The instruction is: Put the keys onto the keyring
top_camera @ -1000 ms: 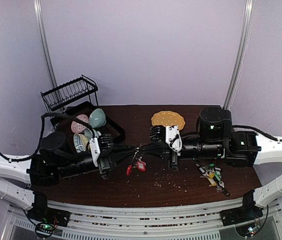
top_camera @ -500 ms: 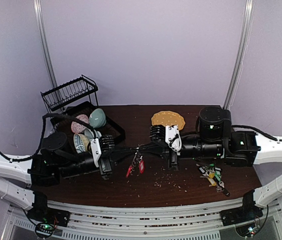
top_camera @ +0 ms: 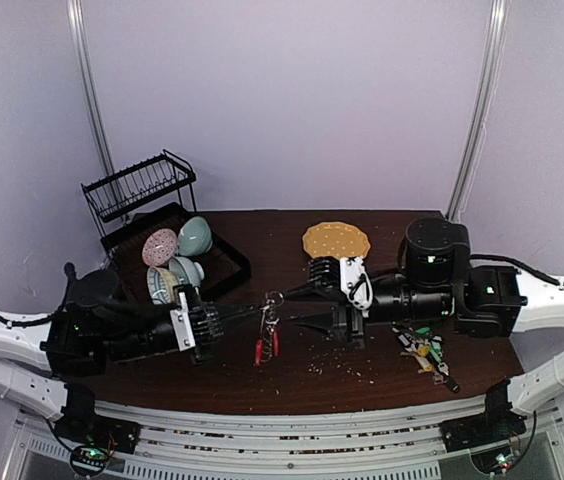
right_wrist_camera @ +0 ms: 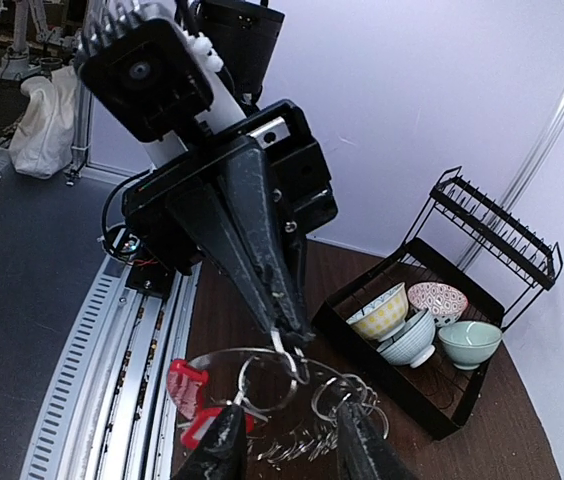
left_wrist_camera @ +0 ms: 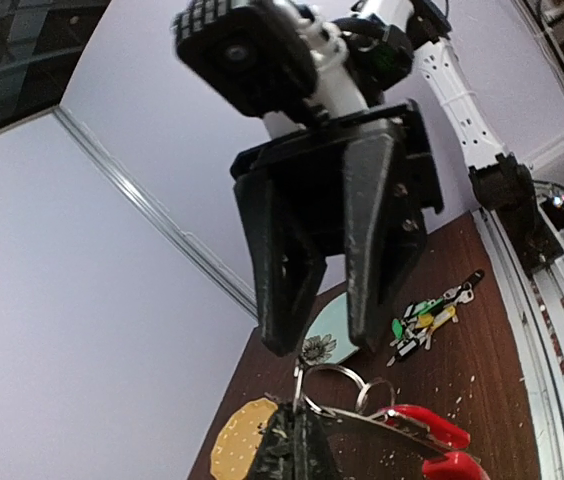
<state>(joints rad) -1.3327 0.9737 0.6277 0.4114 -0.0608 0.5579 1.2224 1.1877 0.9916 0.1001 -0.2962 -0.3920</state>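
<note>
Lilac walls, dark wood table [top_camera: 272, 240] w/ crumbs scattered on it.

L gripper [right_wrist_camera: 285, 338]: jaws closed tight, pinching a wire loop of the keyring [top_camera: 267, 328]. The ring hangs down from the tips, red pieces dangling at its low end; can't tell if they reach the table.

R gripper [left_wrist_camera: 322, 342] faces the L one tip to tip, fingers parted, gripping nothing. In the R wrist view the ring's small silver loops sit btwn its two fingers; contact can't be told.

Out past the R gripper, beside its wrist on the side away from the L jaws, the keys [top_camera: 424, 350] lie in a heap on the table. Green & yellow tags show, and the heap is well apart from the ring.

Behind the R jaws, toward the back wall: round yellow dotted plate [top_camera: 336, 239], lying flat.

Behind the L jaws, far-left corner: black wire dish rack [right_wrist_camera: 492, 225]. Its lower tray holds 4 bowls, propped on edge & close together:
- yellow-patterned bowl [right_wrist_camera: 377, 312]
- pink-patterned bowl [right_wrist_camera: 438, 298]
- pale blue bowl [right_wrist_camera: 410, 342]
- green bowl [right_wrist_camera: 470, 343]
</note>
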